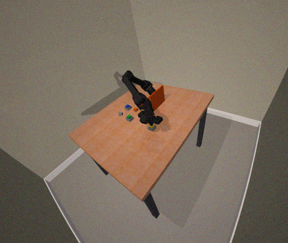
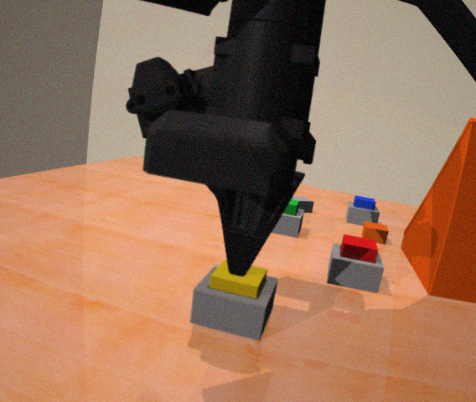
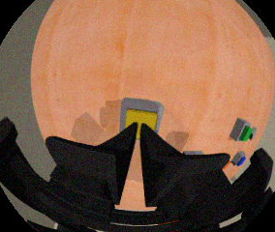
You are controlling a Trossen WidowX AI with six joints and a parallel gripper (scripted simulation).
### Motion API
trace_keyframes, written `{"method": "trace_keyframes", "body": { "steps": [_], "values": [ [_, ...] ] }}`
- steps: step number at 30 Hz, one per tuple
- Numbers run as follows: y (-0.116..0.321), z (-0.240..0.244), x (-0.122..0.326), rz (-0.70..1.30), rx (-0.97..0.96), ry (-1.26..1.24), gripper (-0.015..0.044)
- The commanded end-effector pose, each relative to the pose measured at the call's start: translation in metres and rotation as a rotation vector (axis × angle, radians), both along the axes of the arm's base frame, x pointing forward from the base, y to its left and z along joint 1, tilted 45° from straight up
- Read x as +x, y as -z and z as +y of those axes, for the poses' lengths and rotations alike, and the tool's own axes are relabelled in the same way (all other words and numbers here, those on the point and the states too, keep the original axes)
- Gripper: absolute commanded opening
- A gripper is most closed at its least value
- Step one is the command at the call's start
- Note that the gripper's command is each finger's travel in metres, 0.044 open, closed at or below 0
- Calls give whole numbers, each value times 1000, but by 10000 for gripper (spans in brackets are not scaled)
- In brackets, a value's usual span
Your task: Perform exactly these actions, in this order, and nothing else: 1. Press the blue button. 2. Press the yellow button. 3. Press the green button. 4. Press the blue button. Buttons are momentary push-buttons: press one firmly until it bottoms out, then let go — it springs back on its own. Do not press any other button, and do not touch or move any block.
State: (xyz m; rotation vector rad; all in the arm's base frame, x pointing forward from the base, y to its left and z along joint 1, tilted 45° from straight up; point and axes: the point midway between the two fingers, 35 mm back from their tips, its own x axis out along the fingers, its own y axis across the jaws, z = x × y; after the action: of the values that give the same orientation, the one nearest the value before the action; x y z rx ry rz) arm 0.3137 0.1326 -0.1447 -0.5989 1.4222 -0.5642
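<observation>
Fingers [image 2: 239, 269] together, empty, tip on yellow button [image 2: 238, 280]. Cap looks rigid and sprung: press top centre straight down; nothing to grip.

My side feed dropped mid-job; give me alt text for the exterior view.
The shut, empty gripper presses its tip onto the yellow button, near the cap's back edge. Behind it on the wooden table sit the red button, green button, blue button and an orange block.

The wooden table [image 2: 78, 224] carries yellow [image 2: 238, 280], red [image 2: 359, 248], green [image 2: 291, 208] and blue buttons [image 2: 364, 202], an orange block [image 2: 375, 231], a grey block [image 1: 120, 113] and an orange panel [image 2: 468, 216].
</observation>
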Motion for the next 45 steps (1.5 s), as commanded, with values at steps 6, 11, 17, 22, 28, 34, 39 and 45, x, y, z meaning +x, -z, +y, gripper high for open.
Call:
{"method": "trace_keyframes", "body": {
  "steps": [6,11,17,22,28,34,39,45],
  "values": [
    [-23,21,-2,5,-3,-1,20],
    [-39,37,-3,7,1,-3,20],
    [-68,63,-7,6,0,-1,20],
    [-87,49,1,8,4,-2,20],
    [-156,-17,16,9,9,-6,20],
    [-216,-90,5,9,-7,-3,20],
    [-233,-114,-4,10,-17,-1,20],
    [-231,-115,-4,10,-17,-1,20]
  ]
}}
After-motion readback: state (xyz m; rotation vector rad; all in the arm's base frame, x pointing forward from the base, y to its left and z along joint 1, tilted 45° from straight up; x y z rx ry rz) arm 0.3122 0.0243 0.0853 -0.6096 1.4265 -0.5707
